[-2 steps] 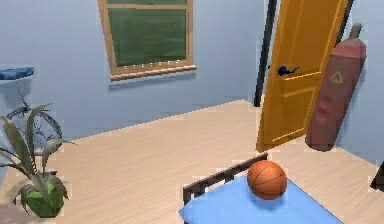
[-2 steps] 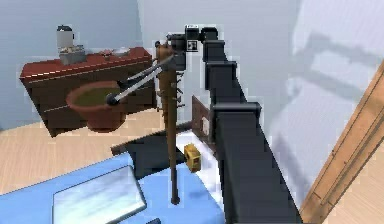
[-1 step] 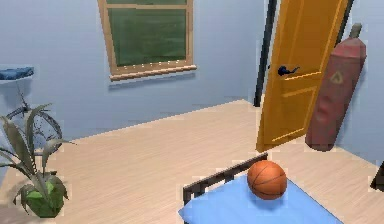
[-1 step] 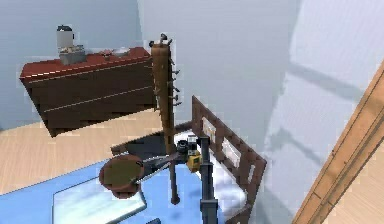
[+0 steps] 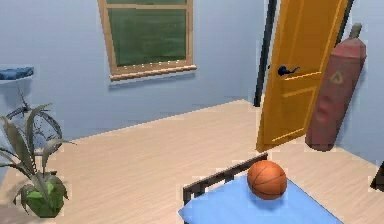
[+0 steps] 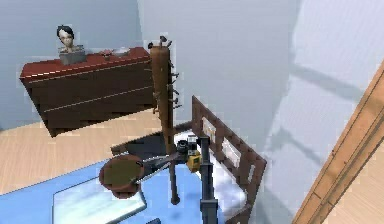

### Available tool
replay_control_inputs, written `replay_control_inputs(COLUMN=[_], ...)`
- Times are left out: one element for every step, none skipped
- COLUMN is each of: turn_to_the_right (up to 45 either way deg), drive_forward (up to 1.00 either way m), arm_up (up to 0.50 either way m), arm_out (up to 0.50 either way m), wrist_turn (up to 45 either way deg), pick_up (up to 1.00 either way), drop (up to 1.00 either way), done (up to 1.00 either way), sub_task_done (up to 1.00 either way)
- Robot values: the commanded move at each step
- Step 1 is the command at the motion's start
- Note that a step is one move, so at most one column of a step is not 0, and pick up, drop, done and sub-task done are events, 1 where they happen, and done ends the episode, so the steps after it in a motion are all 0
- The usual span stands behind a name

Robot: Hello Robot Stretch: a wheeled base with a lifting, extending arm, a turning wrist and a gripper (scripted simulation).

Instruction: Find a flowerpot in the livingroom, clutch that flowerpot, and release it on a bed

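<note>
A brown flowerpot [image 6: 121, 177] shows at the far end of my gripper [image 6: 141, 165] in the arm side view, with the blue bed [image 6: 70, 200] below and behind it. I cannot tell whether the gripper holds the pot or the pot rests on the bed. The arm [image 6: 205, 185] rises from the bottom edge beside the bed's dark headboard [image 6: 228, 145]. In the forward view the blue bed [image 5: 290, 212] lies at the bottom right.
A basketball [image 5: 267, 179] lies on the bed. A leafy plant in a green pot [image 5: 38, 185] stands at the forward view's left. An orange door [image 5: 303, 70] and a red punching bag [image 5: 338, 95] are at the right. A wooden baseball bat studded with nails and a dresser [image 6: 90, 92] with a bust [image 6: 68, 42] stand beyond the bed.
</note>
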Motion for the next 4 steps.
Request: replay_control_inputs(turn_to_the_right=[0.0, 0.0, 0.0, 0.0], drive_forward=[0.0, 0.0, 0.0, 0.0], arm_up=[0.0, 0.1, 0.0, 0.0], arm_out=[0.0, 0.0, -0.08, 0.0], wrist_turn=[0.0, 0.0, 0.0, 0.0], pick_up=[0.0, 0.0, 0.0, 0.0], drop=[1.0, 0.0, 0.0, 0.0], done=[0.0, 0.0, 0.0, 1.0], sub_task_done=[0.0, 0.0, 0.0, 0.0])
